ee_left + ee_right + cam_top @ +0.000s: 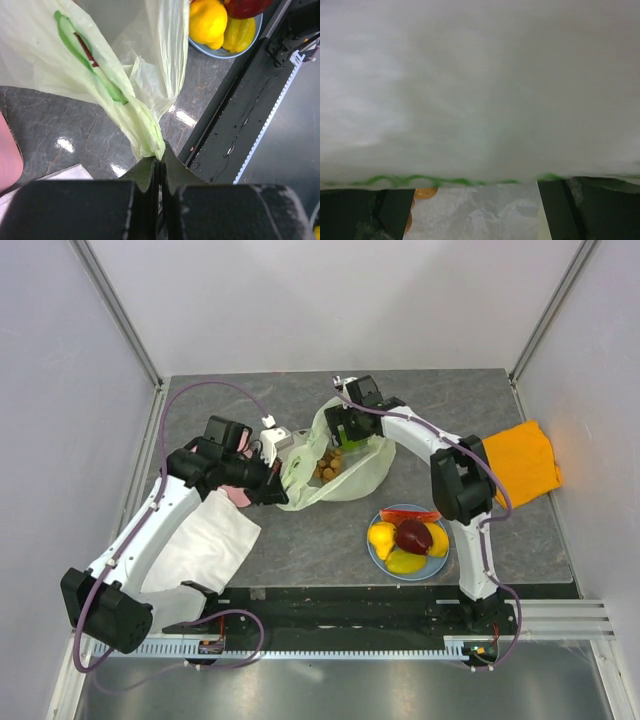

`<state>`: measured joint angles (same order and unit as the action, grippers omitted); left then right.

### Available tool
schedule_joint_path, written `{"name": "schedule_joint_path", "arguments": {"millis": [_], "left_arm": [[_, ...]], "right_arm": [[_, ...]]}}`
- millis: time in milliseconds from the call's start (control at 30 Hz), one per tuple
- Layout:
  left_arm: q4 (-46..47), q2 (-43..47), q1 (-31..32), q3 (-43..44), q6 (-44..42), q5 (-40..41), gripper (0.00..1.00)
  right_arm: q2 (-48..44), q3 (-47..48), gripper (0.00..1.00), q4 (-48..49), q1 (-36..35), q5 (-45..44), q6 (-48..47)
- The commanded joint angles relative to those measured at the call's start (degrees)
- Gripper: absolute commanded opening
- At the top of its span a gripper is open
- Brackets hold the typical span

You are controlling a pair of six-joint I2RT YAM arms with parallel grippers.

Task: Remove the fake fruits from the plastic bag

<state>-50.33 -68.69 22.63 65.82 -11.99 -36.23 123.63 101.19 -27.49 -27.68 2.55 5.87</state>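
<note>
The pale yellow-green plastic bag (355, 472) lies mid-table with its mouth held open. Small brown fake fruits (328, 468) lie inside it. My left gripper (278, 483) is shut on the bag's left edge; in the left wrist view the bunched film (147, 140) runs into the closed fingertips (150, 167). My right gripper (346, 430) is at the bag's far rim, reaching into the mouth. Its wrist view shows the fingers (392, 210) wide apart, blurred bag film (480, 90) across the view, and a brown-orange fruit (424, 192) below. Nothing is between the jaws.
A light-blue plate (373, 550) right of the bag holds yellow, dark red and red fruits; it also shows in the left wrist view (215, 51). An orange cloth (525, 462) lies far right, a white cloth (205, 540) and pink object (7, 160) at left. A black rail (235, 115) lines the front edge.
</note>
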Motion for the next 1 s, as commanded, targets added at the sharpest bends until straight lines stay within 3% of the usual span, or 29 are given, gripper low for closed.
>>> {"name": "schedule_joint_path", "arguments": {"millis": [0,167,367,400,767,967], "left_arm": [[2.95,-1.01,0.22,2.20,-0.23,-4.90,0.02],[3.22,-0.40,0.48,2.03,0.65,-5.78,0.02],[3.30,0.31,0.66,0.98,0.92,-5.87,0.02],[3.39,0.22,0.66,1.06,0.91,-5.87,0.02],[4.36,0.13,0.75,0.71,0.92,-5.08,0.01],[4.71,0.74,0.66,-0.52,0.74,-4.90,0.02]], "right_arm": [[7.30,8.75,0.98,2.52,-1.32,-7.72,2.75],[12.68,14.91,0.98,2.87,-2.03,-12.13,2.40],[12.16,14.30,0.74,6.12,-1.85,-10.46,-2.61],[11.98,14.04,0.65,6.30,-1.68,-10.11,-4.01],[3.21,4.56,0.10,5.69,-0.36,-1.16,-10.61],[-5.41,-3.09,0.04,5.42,1.40,5.36,-11.50]]}}
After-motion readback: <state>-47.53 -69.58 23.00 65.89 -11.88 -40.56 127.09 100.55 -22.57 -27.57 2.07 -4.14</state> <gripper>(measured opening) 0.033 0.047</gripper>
